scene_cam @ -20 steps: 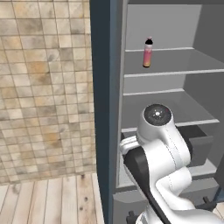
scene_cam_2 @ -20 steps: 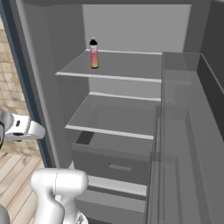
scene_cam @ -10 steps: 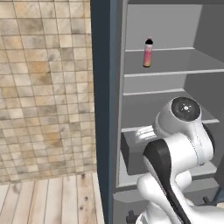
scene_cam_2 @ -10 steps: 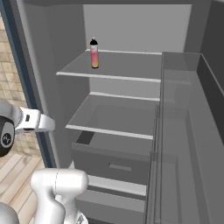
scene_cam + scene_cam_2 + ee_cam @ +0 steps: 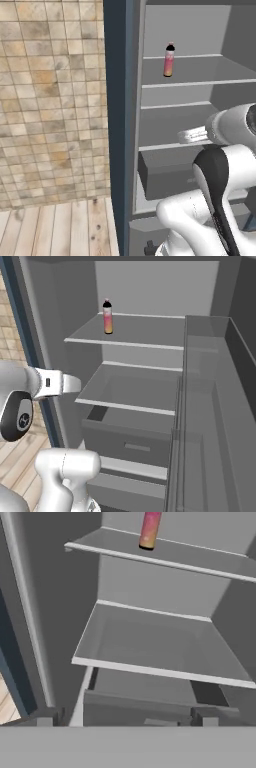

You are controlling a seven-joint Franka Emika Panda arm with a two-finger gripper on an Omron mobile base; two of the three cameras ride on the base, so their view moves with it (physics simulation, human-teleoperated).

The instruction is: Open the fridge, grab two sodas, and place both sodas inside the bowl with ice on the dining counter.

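Observation:
The fridge (image 5: pixel 120 100) stands open, showing its grey shelved interior (image 5: pixel 150 286). One soda (image 5: pixel 169 60), a slim pink-orange bottle with a black cap, stands upright on the upper shelf (image 5: pixel 107 317); its lower half shows at the top of the hand view (image 5: pixel 149 531). My gripper (image 5: pixel 127 719) is open with nothing between its tips, in front of the fridge at about the middle shelf's height and well below the soda. The bowl and the dining counter are out of view.
The middle shelf (image 5: pixel 150 642) is bare, and a grey drawer (image 5: pixel 130 443) sits under it. The open door with its grey bins (image 5: pixel 210 406) stands close on the right. A tiled wall (image 5: pixel 50 100) and wooden floor (image 5: pixel 55 230) lie left of the fridge.
My arm has swung up and to the right in the left base view, bringing the hand toward the fridge opening. The soda has not moved and the gripper stays open.

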